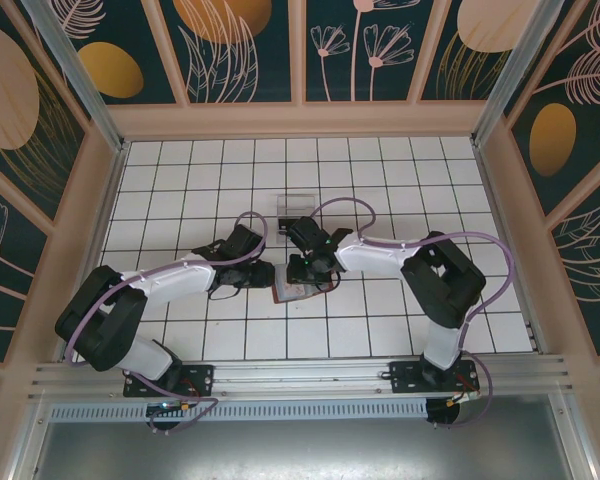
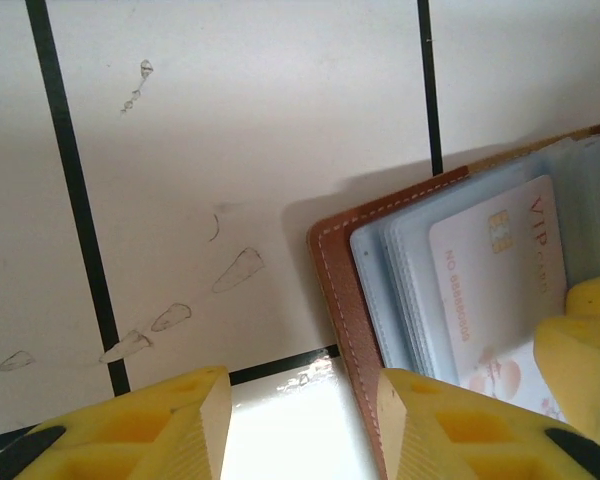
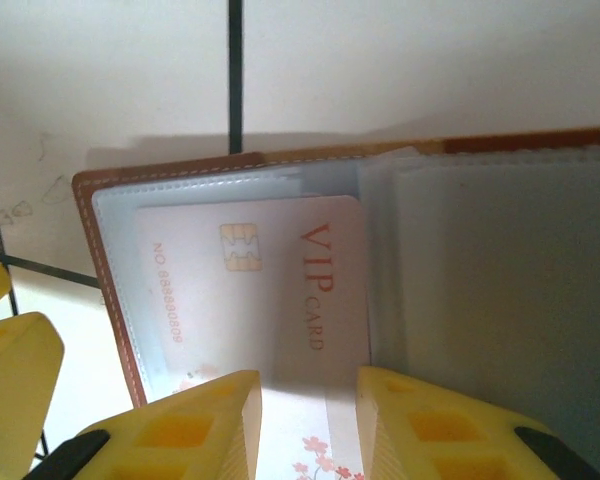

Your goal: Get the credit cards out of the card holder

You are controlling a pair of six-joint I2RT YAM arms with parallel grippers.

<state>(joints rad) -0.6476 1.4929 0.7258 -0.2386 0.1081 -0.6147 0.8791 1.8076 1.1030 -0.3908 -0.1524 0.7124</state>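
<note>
Left gripper [image 2: 302, 400], jaws parted, straddles the left edge of the open card holder [image 2: 340, 290] on the white tiles [image 2: 230, 150]. Right gripper [image 3: 310, 400] sits narrow over a VIP card [image 3: 280, 290] inside it; whether it pinches, I cannot tell.

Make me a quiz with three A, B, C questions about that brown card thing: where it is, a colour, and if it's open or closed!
1. Where is the card holder?
A on the tiled table
B on the wall
C in a box
2. What colour is "VIP" on the card?
A green
B red
C blue
3. The card holder is:
A folded shut
B rolled up
C open

Answers: 1 A, it lies on the white tiles; 2 B, the letters are red on white; 3 C, its inner clear sleeves show.
</note>
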